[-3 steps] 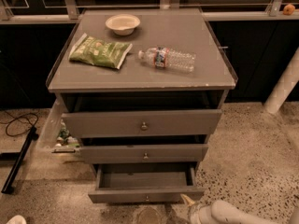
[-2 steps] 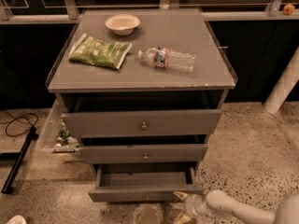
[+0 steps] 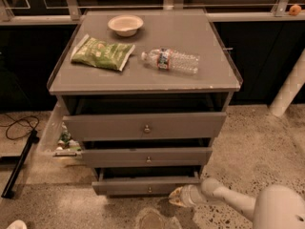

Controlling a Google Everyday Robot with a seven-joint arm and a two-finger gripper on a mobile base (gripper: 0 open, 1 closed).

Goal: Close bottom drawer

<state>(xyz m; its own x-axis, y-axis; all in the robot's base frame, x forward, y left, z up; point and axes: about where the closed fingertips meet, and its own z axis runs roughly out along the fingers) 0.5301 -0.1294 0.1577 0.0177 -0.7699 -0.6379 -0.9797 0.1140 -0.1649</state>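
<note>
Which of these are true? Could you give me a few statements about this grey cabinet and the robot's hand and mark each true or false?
1. The bottom drawer stands partly pulled out. True.
2. The water bottle lies on its side on the cabinet top. True.
3. The gripper hovers above the cabinet top. False: it is low down, by the right end of the bottom drawer's front.
4. The bowl sits right of the water bottle. False: it sits left of it, towards the back.
5. The green snack bag lies left of the water bottle. True.
</note>
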